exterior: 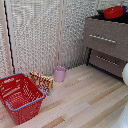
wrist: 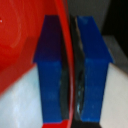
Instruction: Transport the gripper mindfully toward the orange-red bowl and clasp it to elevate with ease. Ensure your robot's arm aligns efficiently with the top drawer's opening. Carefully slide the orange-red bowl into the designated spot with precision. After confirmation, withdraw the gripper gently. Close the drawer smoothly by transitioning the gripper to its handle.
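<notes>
In the exterior view the orange-red bowl [exterior: 114, 12] sits at the frame's top edge, and the end effector on it is too small and cut off to make out. The robot's arm [exterior: 125, 75] shows only as a white bulge at the right edge. The wrist view is blurred and very close: the bowl [wrist: 25, 40] runs out of frame, and its rim is pinched between the blue fingertips [wrist: 50, 70].

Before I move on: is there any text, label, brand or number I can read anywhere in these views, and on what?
None readable. The small box beside the red basket has yellow-orange print, too blurred to read. The orange-red bowl, pink cup, drawer fronts and hand show none.
</notes>
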You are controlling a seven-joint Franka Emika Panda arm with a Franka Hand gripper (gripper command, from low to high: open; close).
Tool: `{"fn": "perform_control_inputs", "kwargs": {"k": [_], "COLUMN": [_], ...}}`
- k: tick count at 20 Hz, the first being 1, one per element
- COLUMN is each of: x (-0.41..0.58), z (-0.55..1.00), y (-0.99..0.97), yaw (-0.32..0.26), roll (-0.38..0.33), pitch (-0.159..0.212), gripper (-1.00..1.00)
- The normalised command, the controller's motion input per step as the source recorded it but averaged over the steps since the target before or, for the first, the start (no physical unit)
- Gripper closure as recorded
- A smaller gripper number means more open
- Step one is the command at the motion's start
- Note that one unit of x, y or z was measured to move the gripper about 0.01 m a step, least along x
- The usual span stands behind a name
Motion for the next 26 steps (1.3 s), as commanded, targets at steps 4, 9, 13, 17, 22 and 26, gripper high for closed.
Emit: {"fn": "perform_control_inputs", "kwargs": {"k": [4,9,13,17,22,26], "x": [-0.14,0.005,0.024,0.0,0.0,0.0], "z": [-0.01,0.12,0.28,0.36,0.29,0.13], "y": [0.05,0.18,0.13,0.11,0.15,0.15], "yaw": [0.024,0.101,0.223,0.239,0.224,0.211], "roll": [-0.046,-0.086,-0.111,-0.123,-0.161,-0.198], "pitch": [-0.007,0.02,0.02,0.084,0.155,0.194], "gripper": [-1.0,-1.0,-1.0,-1.0,-1.0,-1.0]}}
